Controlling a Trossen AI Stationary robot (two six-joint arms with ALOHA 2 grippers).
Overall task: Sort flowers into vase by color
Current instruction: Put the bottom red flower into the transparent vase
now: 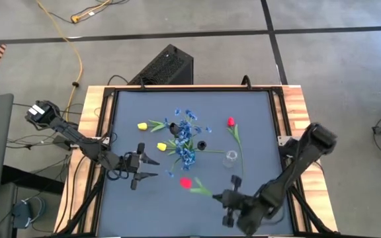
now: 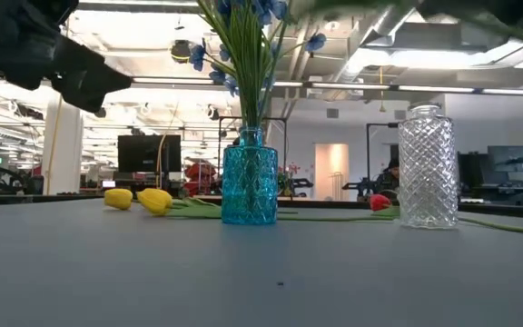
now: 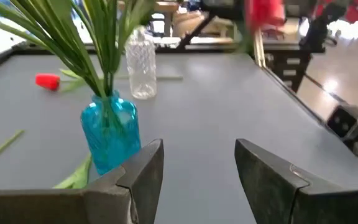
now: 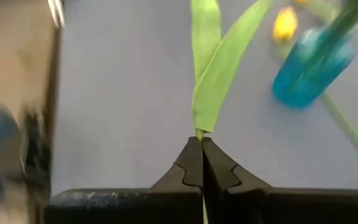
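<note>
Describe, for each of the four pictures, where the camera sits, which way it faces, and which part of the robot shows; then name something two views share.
High view: above, facing straight down on the table; both arms show.
Low view: at tabletop height, facing level across to the room; arm parts hang above.
Left wrist view: on the left arm, facing past the open left gripper.
Right wrist view: on the right arm, facing past the right gripper, shut on a red tulip's stem.
Shared: blue vase and clear vase in low and left wrist views.

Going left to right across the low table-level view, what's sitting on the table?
Yellow tulips → blue glass vase holding the blue flower spray → red tulip → clear glass vase.
</note>
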